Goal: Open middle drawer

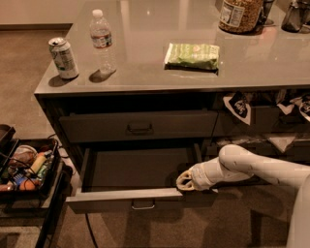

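counter (145, 72): can (63, 58) | water bottle (102, 41) | green packet (192, 55) | jar (238, 14) | floor left: cluttered bin (56, 155)

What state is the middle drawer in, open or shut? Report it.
Open: the middle drawer stands pulled out, grey inside showing. The gripper sits at its front right.
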Controlling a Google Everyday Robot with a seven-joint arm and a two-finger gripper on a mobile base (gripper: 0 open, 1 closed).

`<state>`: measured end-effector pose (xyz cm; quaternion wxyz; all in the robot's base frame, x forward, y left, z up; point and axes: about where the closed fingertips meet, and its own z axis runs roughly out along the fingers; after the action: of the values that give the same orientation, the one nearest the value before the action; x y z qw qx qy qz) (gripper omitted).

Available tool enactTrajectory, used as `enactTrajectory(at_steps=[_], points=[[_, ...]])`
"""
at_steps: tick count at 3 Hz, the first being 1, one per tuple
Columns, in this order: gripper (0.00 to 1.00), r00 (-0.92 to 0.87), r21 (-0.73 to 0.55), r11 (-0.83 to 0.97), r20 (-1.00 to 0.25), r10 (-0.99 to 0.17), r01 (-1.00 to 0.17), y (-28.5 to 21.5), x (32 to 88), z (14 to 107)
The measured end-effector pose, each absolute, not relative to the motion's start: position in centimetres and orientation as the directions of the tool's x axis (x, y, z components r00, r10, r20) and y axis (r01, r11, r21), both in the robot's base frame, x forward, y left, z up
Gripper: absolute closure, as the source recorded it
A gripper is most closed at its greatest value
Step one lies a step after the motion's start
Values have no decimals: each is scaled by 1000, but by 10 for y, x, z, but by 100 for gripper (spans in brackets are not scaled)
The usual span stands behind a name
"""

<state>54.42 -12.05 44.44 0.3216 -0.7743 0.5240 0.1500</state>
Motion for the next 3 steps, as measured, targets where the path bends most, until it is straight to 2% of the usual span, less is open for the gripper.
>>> enactTrajectory(at_steps=[2,3], points=[[100,414,-377,-225,-556,-721,-899,-119,547,442],[100,414,-432,-192,-508,-755,-881,-121,569,425]])
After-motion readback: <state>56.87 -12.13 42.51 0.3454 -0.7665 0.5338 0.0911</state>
